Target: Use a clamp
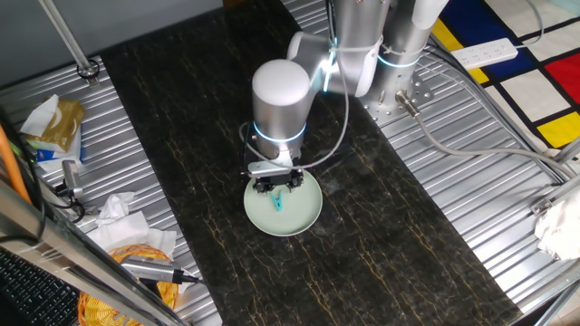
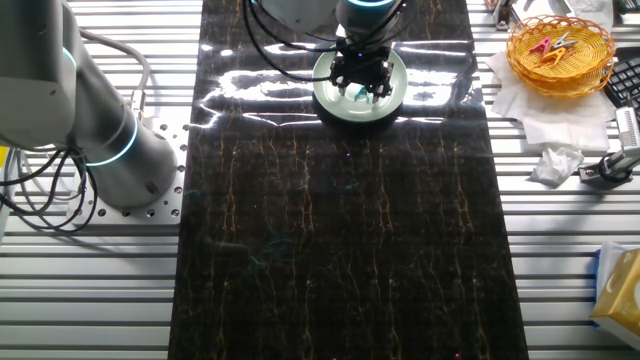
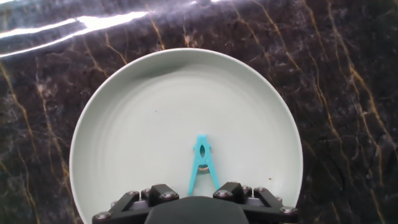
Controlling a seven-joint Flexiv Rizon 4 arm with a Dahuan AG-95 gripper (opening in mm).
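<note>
Arm comes in from 12 o'clock in one fixed view, wrist vertical, gripper (image 1: 275, 185) hanging low over the plate (image 1: 308, 210).

Plate: pale green, round, shallow rim, sits on the dark marble-look mat (image 1: 381, 226). Mat is glossy, strong glare streak toward 11 o'clock in the hand view. It runs down the middle of a ribbed aluminium table (image 1: 489, 190).

Clamp (image 3: 201, 163): tiny teal clip, lying flat on the plate, a little toward 6 o'clock from the plate centre in the hand view. Closed nose points to 12, the two prongs splay toward 6, right under the gripper body. Not touching the rim.

Gripper state: partly open. Hand view shows only the black base and linkages at 6 o'clock, no fingertips. One fixed view shows the jaws apart. Nothing looks held; the clip is on the plate.

Handling, my read:
- Very light, stiff plastic, probably sprung at the pivot.
- Smooth plate, so it will likely skate or spin if one finger touches first.
- Best hold is across the two prongs near their tail ends, so squeezing opens the nose.
- Grabbing at the nose or pivot does nothing useful.

Room: wicker basket (image 2: 560, 45) and crumpled tissues (image 2: 553, 165) off the mat at 1–3 o'clock in the other fixed view, well apart from the plate.
</note>
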